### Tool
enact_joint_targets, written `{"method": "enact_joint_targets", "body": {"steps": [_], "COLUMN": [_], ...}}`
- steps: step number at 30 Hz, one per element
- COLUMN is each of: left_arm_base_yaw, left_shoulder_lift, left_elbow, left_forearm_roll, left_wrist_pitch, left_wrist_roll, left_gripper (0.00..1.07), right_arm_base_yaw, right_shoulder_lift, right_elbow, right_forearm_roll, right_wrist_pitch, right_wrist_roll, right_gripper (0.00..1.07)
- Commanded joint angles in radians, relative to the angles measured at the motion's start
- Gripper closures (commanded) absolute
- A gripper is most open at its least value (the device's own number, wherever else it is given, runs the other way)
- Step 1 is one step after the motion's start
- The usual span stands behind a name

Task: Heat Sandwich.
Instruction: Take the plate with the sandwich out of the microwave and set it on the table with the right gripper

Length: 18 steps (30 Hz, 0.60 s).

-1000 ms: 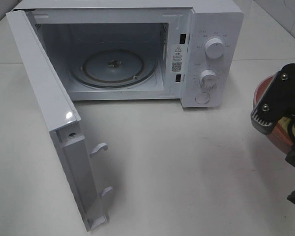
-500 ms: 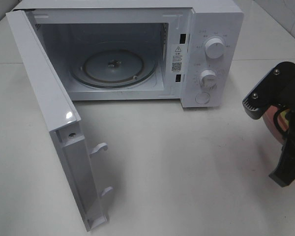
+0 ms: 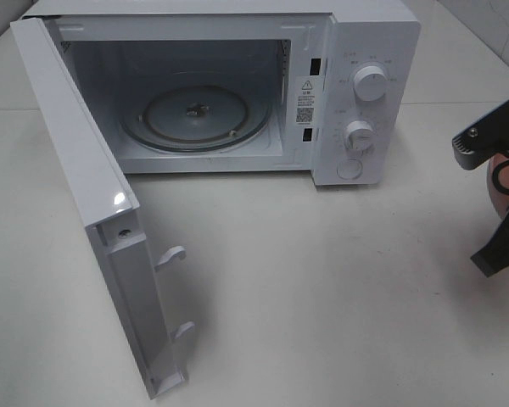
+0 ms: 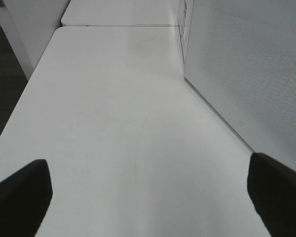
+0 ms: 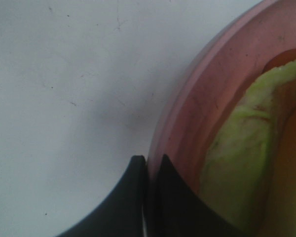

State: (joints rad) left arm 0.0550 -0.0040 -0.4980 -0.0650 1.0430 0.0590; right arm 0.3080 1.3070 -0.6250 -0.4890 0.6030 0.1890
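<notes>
Surface: white table (image 3: 339,297), seam at far edge.
Microwave (image 3: 356,51): far left, door (image 3: 85,195) open.
Right gripper (image 5: 149,168): pinching pink plate (image 5: 212,98) rim; sandwich (image 5: 241,163) on it.
Left gripper (image 4: 148,195): fingers spread, empty.

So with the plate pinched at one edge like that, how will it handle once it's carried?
The pink plate looks rigid, so it likely won't flex. The right tool is shut on the rim at one point only, so the far side may sag or tilt. The sandwich rests loose on it and could slide if it tips.
</notes>
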Motion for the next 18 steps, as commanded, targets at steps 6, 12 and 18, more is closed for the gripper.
{"method": "enact_joint_targets", "body": {"steps": [6,12,18], "left_arm_base_yaw": [0.001,0.001,0.001], "left_shoulder_lift": [-0.025,-0.025,-0.025], "left_elbow": [0.002,0.002,0.002], "left_forearm_roll": [-0.005,-0.005,-0.005], "left_wrist_pitch": [-0.009,-0.009,-0.009], "left_wrist_roll": [-0.001,-0.001,-0.001], "left_gripper": [0.05,0.05,0.05], "right_arm_base_yaw": [-0.091,-0.146,-0.184], "right_shoulder_lift": [0.115,0.216,0.276], "right_elbow": [-0.063,-0.112,-0.136], "right_forearm_roll": [-0.034,-0.034,-0.034], "right_wrist_pitch": [-0.046,-0.078,-0.093], "right_wrist_roll": [0.045,0.055,0.08], "right_gripper": [1.07,1.07,1.07]}}
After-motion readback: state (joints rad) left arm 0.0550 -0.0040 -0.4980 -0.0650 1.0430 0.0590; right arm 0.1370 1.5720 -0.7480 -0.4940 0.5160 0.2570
